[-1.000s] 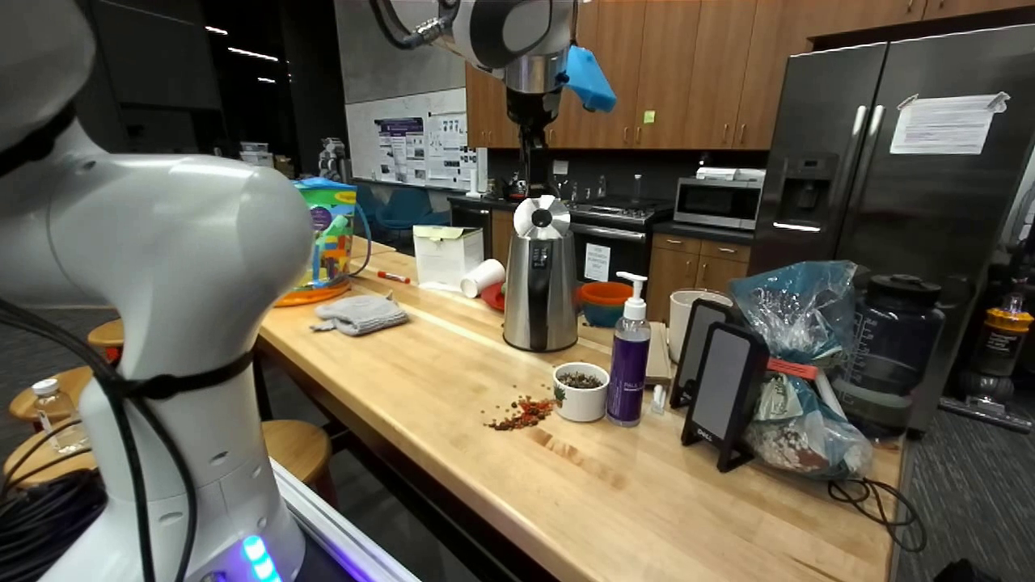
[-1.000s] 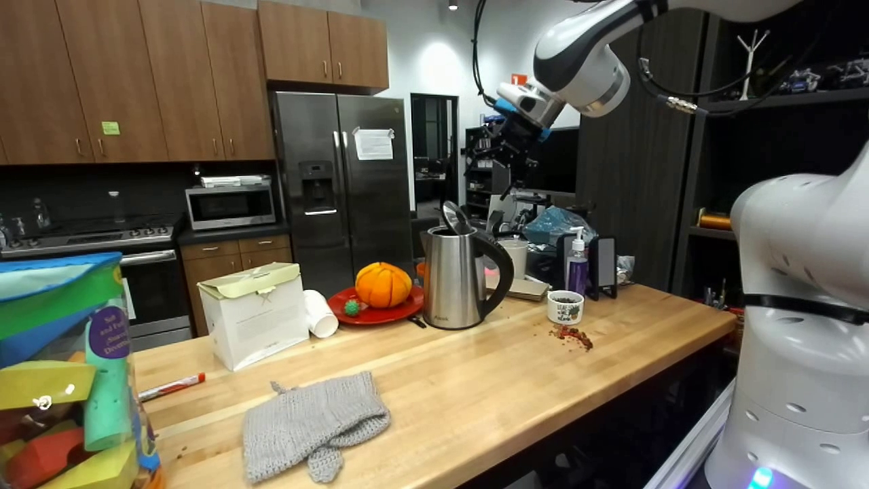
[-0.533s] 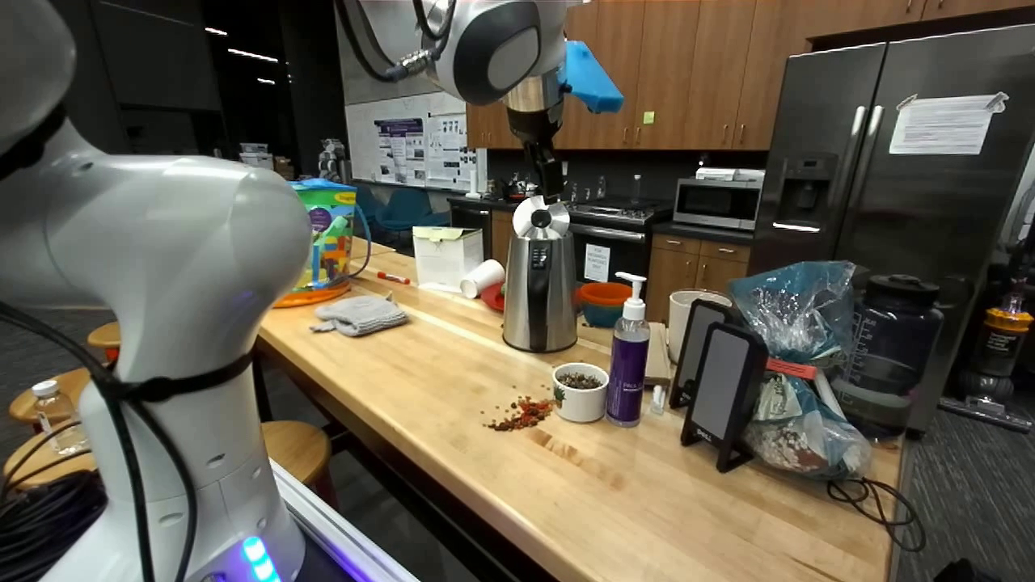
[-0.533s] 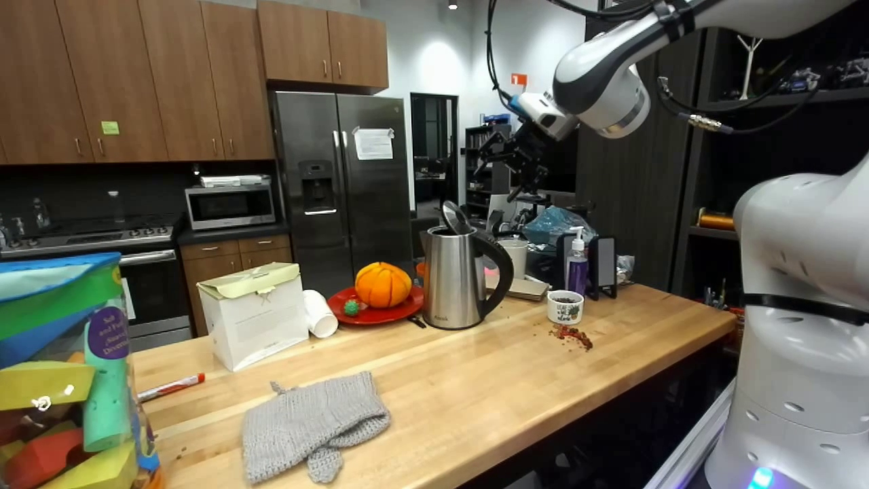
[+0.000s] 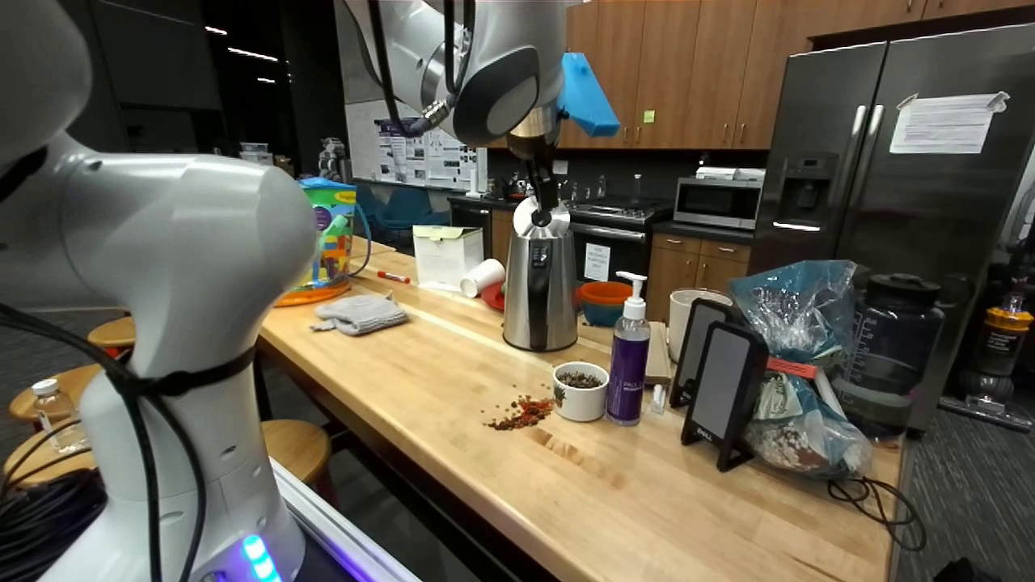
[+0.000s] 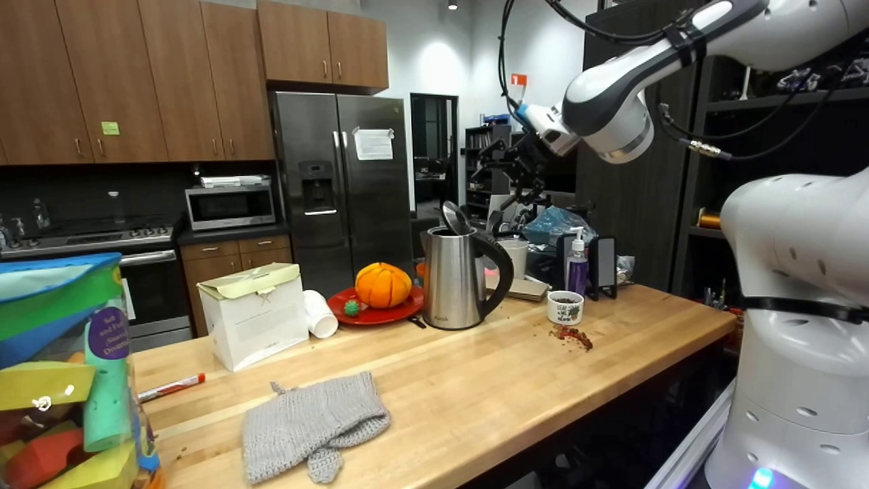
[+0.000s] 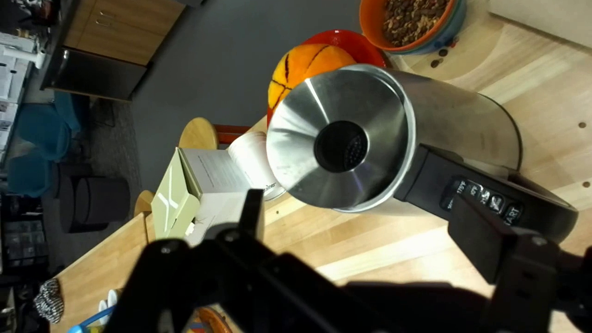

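At left in an exterior view, the white box point(image 6: 261, 319) and the pumpkin point(image 6: 383, 285) on its red plate point(image 6: 377, 316) lie as they did a second ago; right of them the kettle point(image 6: 449, 285) stands upright on the table point(image 6: 441, 394), likewise unmoved, lid point(image 6: 456, 218) raised, black handle point(image 6: 506, 272) toward the right; above and right of it, the gripper point(image 7: 357, 213) has come lower and tipped more toward the kettle; its fingers point(image 7: 483, 238) stand wide apart, holding nothing, now near lid and handle, apparently touching neither; farther right, the white bowl point(image 6: 565, 311) has not shifted.
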Motion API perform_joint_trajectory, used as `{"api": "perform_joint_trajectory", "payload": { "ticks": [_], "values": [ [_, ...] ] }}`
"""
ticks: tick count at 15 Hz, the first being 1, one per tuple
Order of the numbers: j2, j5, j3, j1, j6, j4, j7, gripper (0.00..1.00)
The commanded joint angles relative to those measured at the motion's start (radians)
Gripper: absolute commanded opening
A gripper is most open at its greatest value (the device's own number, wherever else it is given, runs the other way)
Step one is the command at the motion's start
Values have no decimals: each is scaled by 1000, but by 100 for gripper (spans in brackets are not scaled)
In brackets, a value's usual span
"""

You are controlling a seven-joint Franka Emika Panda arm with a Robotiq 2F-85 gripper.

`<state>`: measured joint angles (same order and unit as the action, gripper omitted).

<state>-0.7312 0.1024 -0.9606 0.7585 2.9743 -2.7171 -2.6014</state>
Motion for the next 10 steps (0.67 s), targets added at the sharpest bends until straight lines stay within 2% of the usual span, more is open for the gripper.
{"api": "perform_joint_trajectory", "payload": {
  "ticks": [1,10],
  "values": [
    [-59,-4,-71,67,-9,-3,0,100],
    [-134,2,-200,218,-1,21,1,100]
  ]
}}
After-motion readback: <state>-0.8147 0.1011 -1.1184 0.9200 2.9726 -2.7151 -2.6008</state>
